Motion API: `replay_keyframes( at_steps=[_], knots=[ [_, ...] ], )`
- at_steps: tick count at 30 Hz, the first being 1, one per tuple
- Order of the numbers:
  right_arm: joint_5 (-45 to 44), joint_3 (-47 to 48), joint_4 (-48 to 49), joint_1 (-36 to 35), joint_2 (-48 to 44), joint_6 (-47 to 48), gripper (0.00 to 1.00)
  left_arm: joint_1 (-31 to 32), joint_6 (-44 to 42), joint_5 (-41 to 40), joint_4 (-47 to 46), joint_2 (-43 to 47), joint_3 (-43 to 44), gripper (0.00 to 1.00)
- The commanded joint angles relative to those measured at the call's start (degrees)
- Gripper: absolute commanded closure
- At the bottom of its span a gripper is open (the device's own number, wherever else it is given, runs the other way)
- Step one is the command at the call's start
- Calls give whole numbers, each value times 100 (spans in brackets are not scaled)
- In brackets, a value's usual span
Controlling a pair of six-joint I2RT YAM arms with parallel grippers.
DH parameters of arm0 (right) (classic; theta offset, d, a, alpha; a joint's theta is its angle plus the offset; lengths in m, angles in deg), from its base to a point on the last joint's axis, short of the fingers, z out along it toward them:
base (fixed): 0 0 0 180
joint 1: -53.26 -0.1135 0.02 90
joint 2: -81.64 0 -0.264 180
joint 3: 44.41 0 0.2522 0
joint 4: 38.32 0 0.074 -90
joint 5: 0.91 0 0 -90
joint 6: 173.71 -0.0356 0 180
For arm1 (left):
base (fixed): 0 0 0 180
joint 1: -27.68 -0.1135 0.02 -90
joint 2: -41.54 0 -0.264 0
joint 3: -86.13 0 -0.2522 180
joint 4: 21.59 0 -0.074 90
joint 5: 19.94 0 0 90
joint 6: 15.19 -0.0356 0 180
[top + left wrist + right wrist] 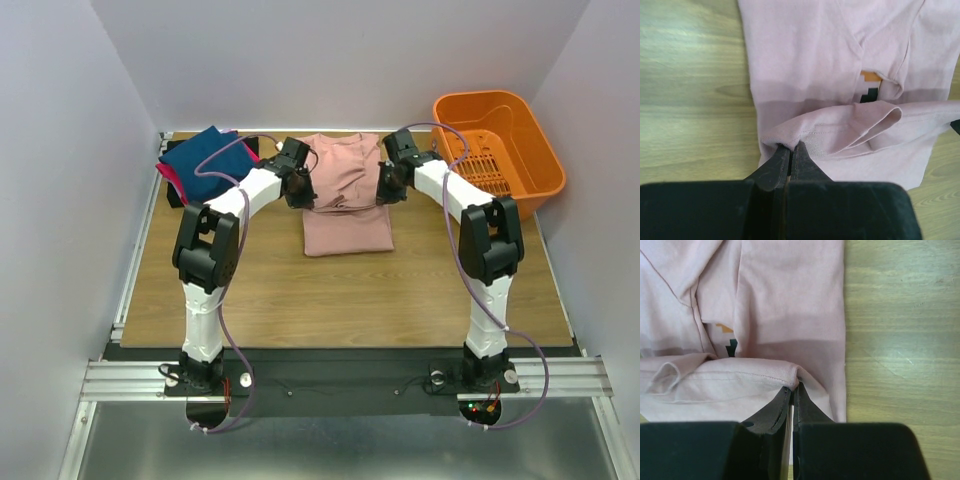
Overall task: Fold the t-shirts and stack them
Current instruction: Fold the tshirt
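Observation:
The dusty-pink t-shirt (345, 200) lies partly folded in the middle of the table, a bit of its pixel print (871, 86) showing under a fold. My left gripper (299, 192) is shut on the hem at the shirt's left corner (790, 137). My right gripper (388, 190) is shut on the hem at the right corner (792, 372). Both hold the hem edge lifted a little above the layers below. At the back left sits a stack of folded t-shirts, navy-blue (203, 155) on top, magenta (170, 178) under it and black (180, 198) at the bottom.
An orange plastic basket (535, 150) stands at the back right corner. White walls close in the table on the left, back and right. Bare wooden tabletop (340, 290) stretches between the shirt and the arm bases.

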Motion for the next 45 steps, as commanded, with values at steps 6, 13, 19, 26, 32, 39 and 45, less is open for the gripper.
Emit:
replay_keyframes(
  at_steps=[6,13,19,26,32,39,45],
  knots=[
    [71,604,52,202,356,137,100,-233,-280,291,-17,-241,501,100],
    [45,947,-36,237,479,146,100,-286,-491,493,36,-619,1037,100],
    [62,1140,-71,263,637,164,100,-348,-527,537,-17,-751,1300,86],
    [185,1702,-124,307,612,286,25,-559,-325,64,176,-628,2081,11],
    [632,1773,-115,290,365,489,20,-445,-500,-219,-228,110,1356,6],
    [1143,1229,-124,246,295,410,20,-146,-518,27,-702,611,-341,6],
    [968,-9,-115,246,-389,427,20,135,-404,-34,-957,997,-1396,6]
  ],
)
